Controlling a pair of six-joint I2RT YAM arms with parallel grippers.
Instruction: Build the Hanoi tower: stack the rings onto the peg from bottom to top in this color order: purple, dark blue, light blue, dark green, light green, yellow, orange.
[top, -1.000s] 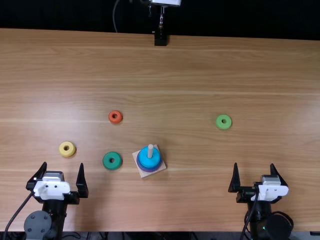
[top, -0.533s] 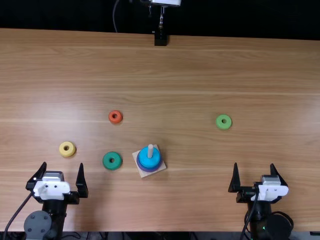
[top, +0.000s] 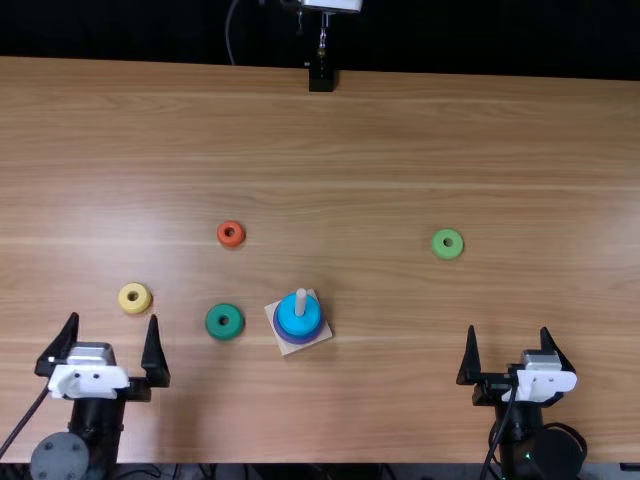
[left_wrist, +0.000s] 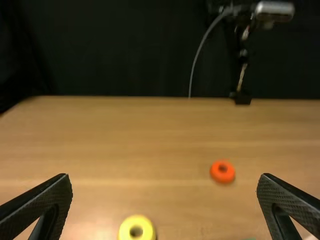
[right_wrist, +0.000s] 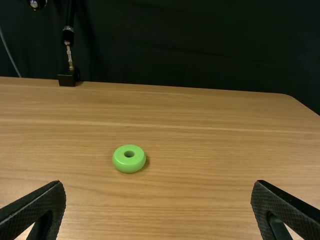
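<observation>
Four loose rings, with the dark green ring (top: 213, 323) lying off to the right of my left pincer (top: 114, 317)

The left pincer has its fingers spread wide, nothing between them. From its tips, the dark green ring lies to the right and roughly level with them, flat on the desk (top: 400, 140). Past it on that same side stands the peg (top: 301, 301), upright on its square base (top: 287, 349). The light blue ring (top: 299, 323) is around the peg, above a darker purple-blue edge (top: 300, 341); I can't tell how many rings make up that edge.

I judge dark green to be next, and the left pincer is plainly the nearer one. The move turns on going sideways: right to the ring, then farther right to the peg. Being round, the ring gives me no long axis to match, so either way of closing across it should do.

Just ahead of the left pincer sits the yellow ring (top: 135, 307), which I could clip if I sweep low. The orange ring (top: 239, 237) lies farther ahead and to the right.

My right pincer (top: 508, 329) is also spread and empty, with the light green ring (top: 448, 254) ahead and to its left.
</observation>
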